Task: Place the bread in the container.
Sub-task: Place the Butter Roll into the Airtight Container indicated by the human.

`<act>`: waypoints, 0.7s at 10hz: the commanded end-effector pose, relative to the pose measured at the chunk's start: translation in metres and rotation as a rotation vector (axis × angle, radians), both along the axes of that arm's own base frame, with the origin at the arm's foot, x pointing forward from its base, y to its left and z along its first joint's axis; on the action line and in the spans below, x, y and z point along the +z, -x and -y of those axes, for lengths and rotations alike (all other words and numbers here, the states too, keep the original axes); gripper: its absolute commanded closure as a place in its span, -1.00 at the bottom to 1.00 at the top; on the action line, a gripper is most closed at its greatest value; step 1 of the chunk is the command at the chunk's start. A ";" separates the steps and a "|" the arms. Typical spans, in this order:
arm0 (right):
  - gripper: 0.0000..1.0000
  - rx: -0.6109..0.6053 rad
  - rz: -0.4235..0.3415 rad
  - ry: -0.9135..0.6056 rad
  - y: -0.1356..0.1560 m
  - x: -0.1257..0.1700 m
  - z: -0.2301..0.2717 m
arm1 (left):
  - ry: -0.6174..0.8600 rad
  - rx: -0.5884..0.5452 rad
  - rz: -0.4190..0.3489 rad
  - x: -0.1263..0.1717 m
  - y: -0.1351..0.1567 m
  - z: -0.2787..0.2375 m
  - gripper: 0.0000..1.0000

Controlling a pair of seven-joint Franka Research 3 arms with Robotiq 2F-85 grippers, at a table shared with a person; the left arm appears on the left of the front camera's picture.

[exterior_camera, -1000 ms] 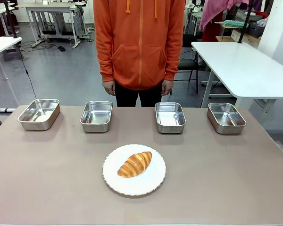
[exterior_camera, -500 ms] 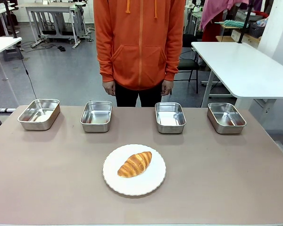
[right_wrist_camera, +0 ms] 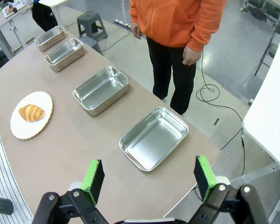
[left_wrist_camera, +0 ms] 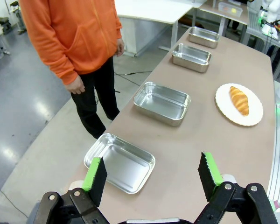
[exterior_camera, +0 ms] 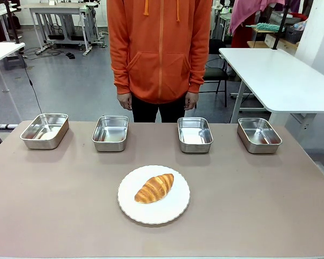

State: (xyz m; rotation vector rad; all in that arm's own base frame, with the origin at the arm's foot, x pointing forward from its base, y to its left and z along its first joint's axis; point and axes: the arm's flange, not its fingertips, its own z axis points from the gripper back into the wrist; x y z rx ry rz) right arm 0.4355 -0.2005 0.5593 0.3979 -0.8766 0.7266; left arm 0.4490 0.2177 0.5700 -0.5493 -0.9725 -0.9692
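Currently the bench (exterior_camera: 248, 205) reads as a plain matte taupe slab in a workshop room with a grey floor (exterior_camera: 70, 81) and a white table (exterior_camera: 275, 75) off to the right. Bread (exterior_camera: 154, 188) lies diagonally on the white scalloped plate (exterior_camera: 173, 211), mid-bench, toward the robot side. Four look-alike steel trays line the far edge, well apart from the bread: left-end container (exterior_camera: 44, 130), second container (exterior_camera: 110, 133), third container (exterior_camera: 195, 134), right-end container (exterior_camera: 259, 135). Can't tell which one is meant. A person (exterior_camera: 160, 48) in an orange hoodie stands just past the far edge, between the two middle trays, hands (exterior_camera: 125, 100) hanging, touching nothing. Left end effector (left_wrist_camera: 151, 172) is spread wide, holding nothing, above the bench by the left-end tray. Right end effector (right_wrist_camera: 148, 176) is likewise wide and empty, above the opposite end. Cut off: the person above the chest in the front view, the bench's near edge, and both end effector bodies at the wrist views' bottom edges. A pale patch inside the left-end container may be glare; hard to say.
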 end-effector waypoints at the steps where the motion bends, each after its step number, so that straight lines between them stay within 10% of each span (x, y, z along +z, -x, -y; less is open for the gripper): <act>1: -1.00 0.012 0.025 -0.015 -0.002 -0.001 -0.001 | 0.004 -0.012 0.006 0.001 0.001 -0.001 -1.00; 7: -1.00 0.012 0.025 -0.015 -0.002 -0.001 -0.001 | 0.004 -0.012 0.006 0.001 0.001 -0.001 -1.00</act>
